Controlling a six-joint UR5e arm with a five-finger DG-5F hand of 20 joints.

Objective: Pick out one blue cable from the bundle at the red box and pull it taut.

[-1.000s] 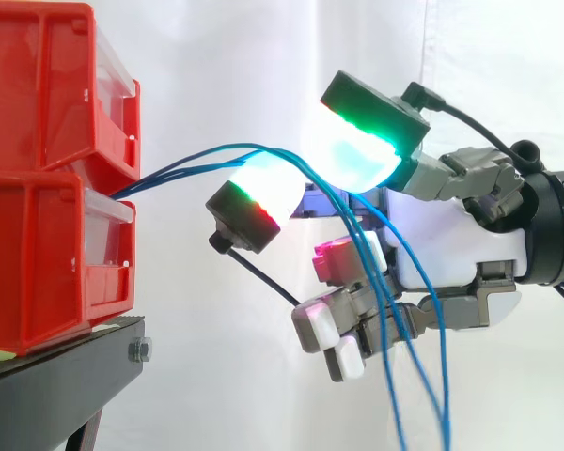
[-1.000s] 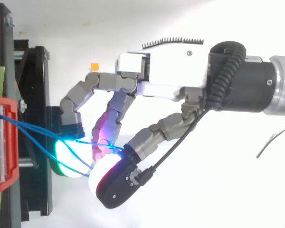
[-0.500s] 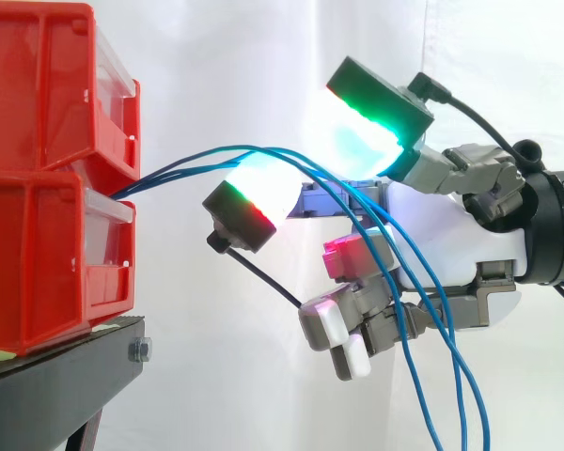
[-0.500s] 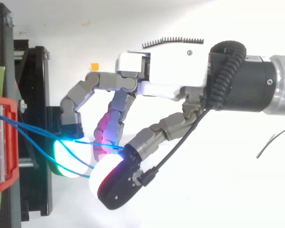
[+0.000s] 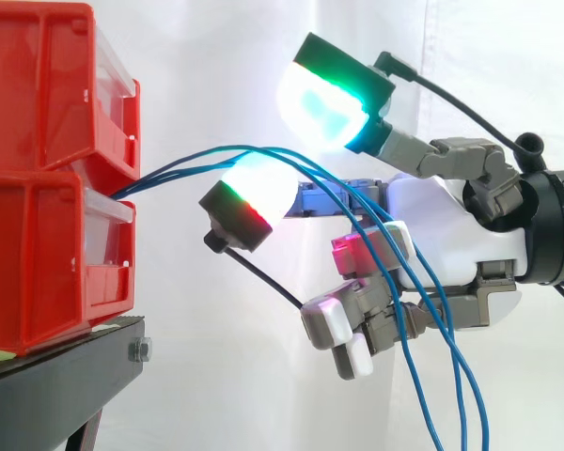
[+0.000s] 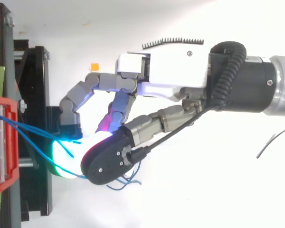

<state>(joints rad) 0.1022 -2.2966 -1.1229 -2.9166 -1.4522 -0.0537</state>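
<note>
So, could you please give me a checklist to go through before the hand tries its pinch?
1. One cable singled out: not ok; several blue cables run together across the hand.
2. Pinch closed: not ok; the two glowing pads stand well apart.
3. Cable taut: not ok; they arc from the red bins and hang slack below the hand.
4. Anchoring inside the bins: cannot tell.
5. Gap between hand and bins: ok in the side view.
</note>
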